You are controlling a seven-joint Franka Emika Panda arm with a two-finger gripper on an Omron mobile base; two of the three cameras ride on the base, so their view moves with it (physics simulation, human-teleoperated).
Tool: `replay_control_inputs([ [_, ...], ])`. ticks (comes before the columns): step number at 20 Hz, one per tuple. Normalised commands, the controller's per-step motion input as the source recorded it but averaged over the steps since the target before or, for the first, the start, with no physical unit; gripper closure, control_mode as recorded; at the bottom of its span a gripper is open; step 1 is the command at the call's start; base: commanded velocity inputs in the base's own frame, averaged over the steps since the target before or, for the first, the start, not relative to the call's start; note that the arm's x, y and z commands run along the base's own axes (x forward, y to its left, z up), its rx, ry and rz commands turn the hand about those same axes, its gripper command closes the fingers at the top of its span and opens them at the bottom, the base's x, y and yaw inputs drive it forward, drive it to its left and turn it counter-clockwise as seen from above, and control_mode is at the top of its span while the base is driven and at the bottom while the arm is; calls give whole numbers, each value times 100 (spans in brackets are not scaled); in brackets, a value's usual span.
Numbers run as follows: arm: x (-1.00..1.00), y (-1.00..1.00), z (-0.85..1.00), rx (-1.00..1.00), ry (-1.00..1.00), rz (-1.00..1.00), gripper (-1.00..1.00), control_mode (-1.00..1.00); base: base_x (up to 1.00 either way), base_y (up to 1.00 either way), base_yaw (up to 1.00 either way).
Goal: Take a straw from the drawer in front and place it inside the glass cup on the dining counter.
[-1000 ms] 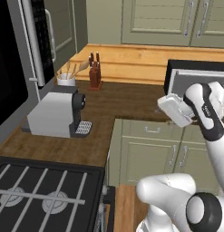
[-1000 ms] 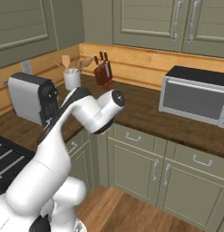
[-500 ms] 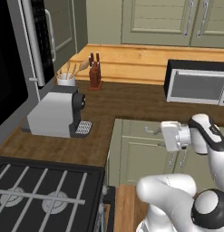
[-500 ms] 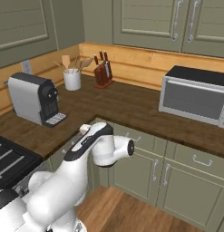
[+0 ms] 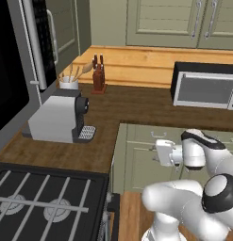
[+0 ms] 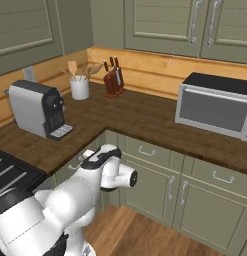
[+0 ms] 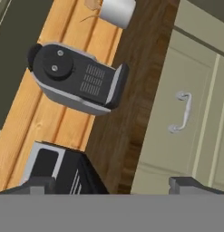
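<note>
Gripper [image 7: 111, 185] low before the sage-green cabinet front, jaws spread wide — nothing between them, drawer [image 7: 190, 111] with metal handle straight ahead and shut, coffee machine [image 7: 75, 80] on the counter [image 7: 131, 90] beside it

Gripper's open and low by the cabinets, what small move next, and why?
Probably ease the gripper toward the drawer handle ahead. The jaws are open and empty, the drawer looks shut, and the handle sits apart from the fingertips, untouched.
</note>
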Motion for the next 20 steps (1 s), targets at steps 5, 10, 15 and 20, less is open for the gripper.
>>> replay_control_inputs([
  [5,52,38,-48,0,0,2,-100,-100,0,0,0],
  [10,21,49,-42,0,0,0,-100,-100,0,0,0],
  [15,14,33,-35,0,0,0,-100,-100,0,0,0],
  [20,25,27,-30,0,0,0,-100,-100,0,0,0],
])
